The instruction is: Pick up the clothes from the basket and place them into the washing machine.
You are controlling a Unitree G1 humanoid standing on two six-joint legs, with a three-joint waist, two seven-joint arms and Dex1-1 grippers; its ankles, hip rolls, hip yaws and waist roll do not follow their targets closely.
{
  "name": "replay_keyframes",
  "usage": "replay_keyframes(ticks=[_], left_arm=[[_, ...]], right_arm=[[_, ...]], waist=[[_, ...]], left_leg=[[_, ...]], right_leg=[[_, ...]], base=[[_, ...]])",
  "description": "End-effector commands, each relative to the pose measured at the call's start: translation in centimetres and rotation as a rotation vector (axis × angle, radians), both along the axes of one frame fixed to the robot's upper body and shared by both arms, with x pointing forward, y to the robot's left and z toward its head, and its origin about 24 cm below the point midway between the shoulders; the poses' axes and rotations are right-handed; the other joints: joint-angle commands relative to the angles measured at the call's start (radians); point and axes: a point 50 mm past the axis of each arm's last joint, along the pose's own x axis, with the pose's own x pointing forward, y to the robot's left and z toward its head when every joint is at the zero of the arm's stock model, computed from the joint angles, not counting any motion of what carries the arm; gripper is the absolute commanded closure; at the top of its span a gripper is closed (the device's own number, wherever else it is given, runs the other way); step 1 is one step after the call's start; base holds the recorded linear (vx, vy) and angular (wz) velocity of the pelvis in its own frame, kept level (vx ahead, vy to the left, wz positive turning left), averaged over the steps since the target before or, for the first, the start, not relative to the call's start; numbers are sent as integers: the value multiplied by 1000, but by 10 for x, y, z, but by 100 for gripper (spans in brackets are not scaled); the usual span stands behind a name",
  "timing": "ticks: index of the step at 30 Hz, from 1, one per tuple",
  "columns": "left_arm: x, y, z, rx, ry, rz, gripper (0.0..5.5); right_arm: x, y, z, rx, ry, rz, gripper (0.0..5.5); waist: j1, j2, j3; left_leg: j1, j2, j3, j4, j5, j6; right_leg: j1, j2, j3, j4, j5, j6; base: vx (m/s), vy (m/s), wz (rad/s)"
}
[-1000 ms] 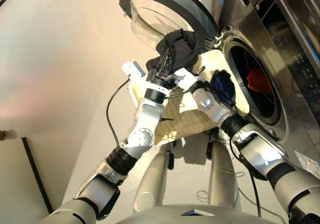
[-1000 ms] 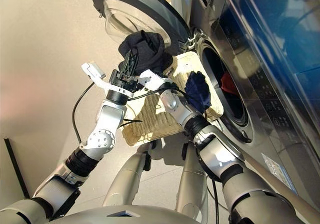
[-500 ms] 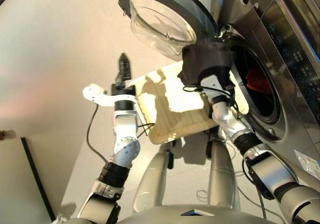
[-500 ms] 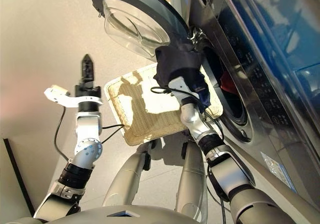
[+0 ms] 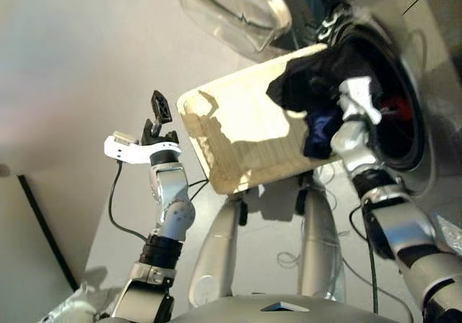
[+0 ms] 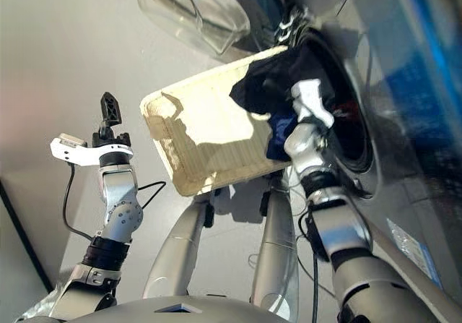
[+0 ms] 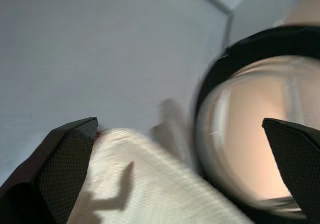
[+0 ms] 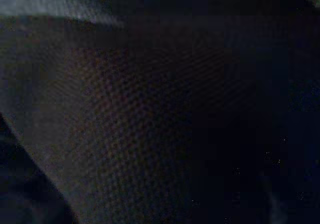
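Note:
The cream wicker basket (image 5: 234,139) lies in front of the washing machine (image 5: 426,157), whose round glass door (image 5: 234,9) hangs open. My right gripper (image 5: 328,95) is buried in cloth at the drum mouth, shut on a black garment (image 5: 307,84) bunched over it; a dark navy one (image 5: 321,131) lies at the basket's right end beside the wrist. The right wrist view is filled by dark fabric (image 8: 150,108). A coral-red garment (image 5: 393,106) lies inside the drum. My left gripper (image 5: 160,108) is raised to the left of the basket, open and holding nothing; its fingers (image 7: 70,149) stand wide apart.
A black cable (image 5: 119,200) loops beside my left forearm. Pale floor (image 5: 79,63) spreads to the left of the basket. The door's hinge (image 5: 332,27) sits between the door and the drum mouth.
The right arm has carried the black garment further right, up to the drum mouth. The left gripper stays raised left of the basket. The camera has tilted.

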Motion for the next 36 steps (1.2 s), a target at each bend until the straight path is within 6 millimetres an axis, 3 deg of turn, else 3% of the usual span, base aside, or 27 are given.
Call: replay_keyframes(ticks=[1,6,11,15,17,20,21,22,24,26,27,33,36], left_arm=[[-17,29,3,112,-29,105,0],[-23,40,-11,140,44,106,0],[-26,44,-12,170,58,96,0],[-25,40,-16,135,80,93,0],[-25,38,-17,140,88,81,0],[-23,41,-18,142,84,91,0],[-23,41,-17,145,82,96,0],[-21,45,-16,152,76,111,0],[-22,49,-17,164,71,108,0],[-22,52,-23,170,93,99,0],[-21,52,-26,164,103,103,0],[-16,56,-35,164,135,112,0],[-15,57,-40,164,144,101,0]], right_arm=[[-11,-39,71,79,-247,-172,550],[-38,-91,126,104,-342,-356,550],[-66,-123,157,157,-422,-457,550],[-84,-134,166,359,-642,-498,550],[-80,-129,167,364,-674,-449,550],[-63,-112,155,369,-648,-325,550],[-51,-102,146,348,-588,-249,224],[-40,-91,136,339,-545,-125,0],[-27,-71,116,297,-492,73,0],[-22,-72,95,359,-431,100,0],[-14,-61,85,374,-390,171,0],[-1,-29,54,320,-243,394,0],[2,-15,36,322,-177,505,0]], waist=[[18,55,7],[22,64,25],[18,72,28],[5,78,28],[3,72,24],[-1,62,14],[0,58,11],[-2,51,9],[-10,38,9],[-8,30,4],[-6,27,2],[-11,-3,4],[-12,-16,2]], left_leg=[[-138,-36,10,136,-9,60],[-244,-42,17,229,-29,64],[-319,-58,27,282,-38,64],[-366,-70,35,324,-48,65],[-376,-73,37,335,-48,64],[-379,-73,39,343,-50,62],[-378,-71,40,347,-50,62],[-376,-68,37,351,-51,62],[-367,-58,36,350,-48,60],[-350,-54,30,341,-46,56],[-339,-49,29,331,-43,53],[-233,-21,10,204,-17,38],[-181,-17,2,127,2,33]], right_leg=[[-124,33,14,89,88,53],[-240,27,28,197,70,52],[-319,32,42,265,56,53],[-373,36,55,317,41,52],[-376,37,53,321,39,50],[-365,37,49,312,45,48],[-362,37,48,311,48,48],[-357,39,47,307,52,48],[-337,38,43,295,61,47],[-304,36,34,276,64,48],[-285,35,30,259,68,49],[-148,28,-8,114,82,50],[-87,28,-29,36,88,50]], base=[[-71,0,127],[-10,7,76],[0,0,0],[0,0,0],[0,0,0],[0,0,0],[0,0,0],[0,0,0],[13,-36,-188],[9,-22,-103],[0,0,0],[-3,-39,-26],[-17,-64,62]])
